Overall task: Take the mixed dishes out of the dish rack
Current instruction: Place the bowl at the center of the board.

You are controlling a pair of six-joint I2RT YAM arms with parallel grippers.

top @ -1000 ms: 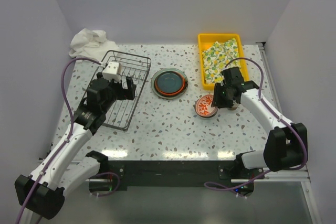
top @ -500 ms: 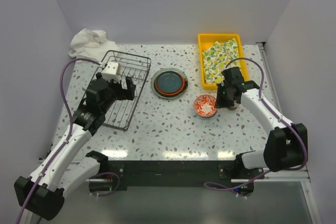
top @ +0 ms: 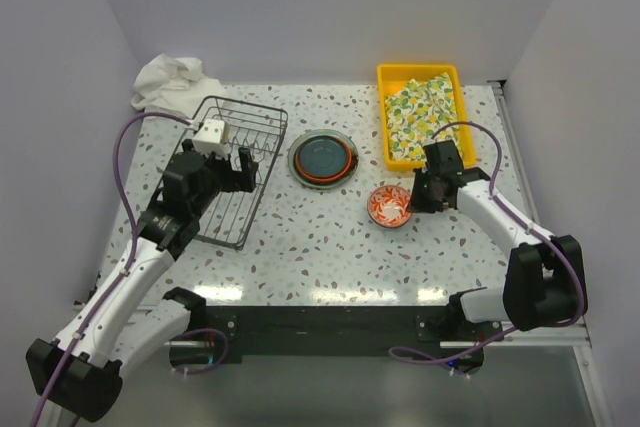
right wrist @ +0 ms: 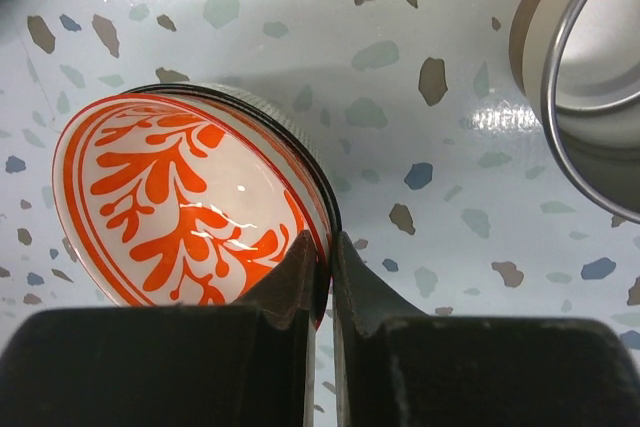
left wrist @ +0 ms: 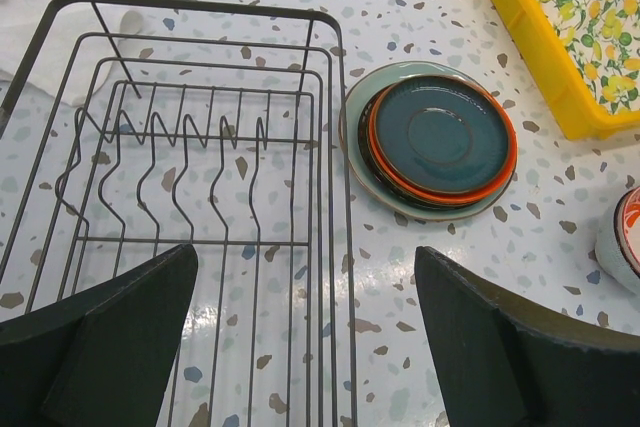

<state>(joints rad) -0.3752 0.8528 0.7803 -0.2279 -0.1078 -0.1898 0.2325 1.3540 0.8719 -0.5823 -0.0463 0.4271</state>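
**Rim of the patterned bowl (right wrist: 190, 202) now pinched by the right gripper (right wrist: 327, 252)**

Over the last second the right fingers, half-spread before, have been brought tight together onto the bowl's near rim. The thin wall is nipped between them in the right wrist view. In the top view the bowl has been drawn slightly toward the lower left, away from the yellow tray (top: 385, 117).

The dish rack (top: 250, 137) lies at the left of the top view. No dish is seen among its tines in the left wrist view, so the unloading is judged nearly or wholly done. The stack of plates (top: 323, 158) is set on the table (top: 320, 237) at the centre, just right of the rack, dark teal uppermost. The bowl is already out on the table, right of the plates, so this grip is judged a repositioning and not a lift from the rack. A cup (right wrist: 585, 77) stands near the bowl, apart from it, at the upper right of the right wrist view.

The right arm is stretched from the lower right up to the bowl, wrist tipped downward. The left arm is reached from the lower left over the rack. The left gripper (left wrist: 305, 267) is held above the rack's wires, fingers spread wide, nothing between them.
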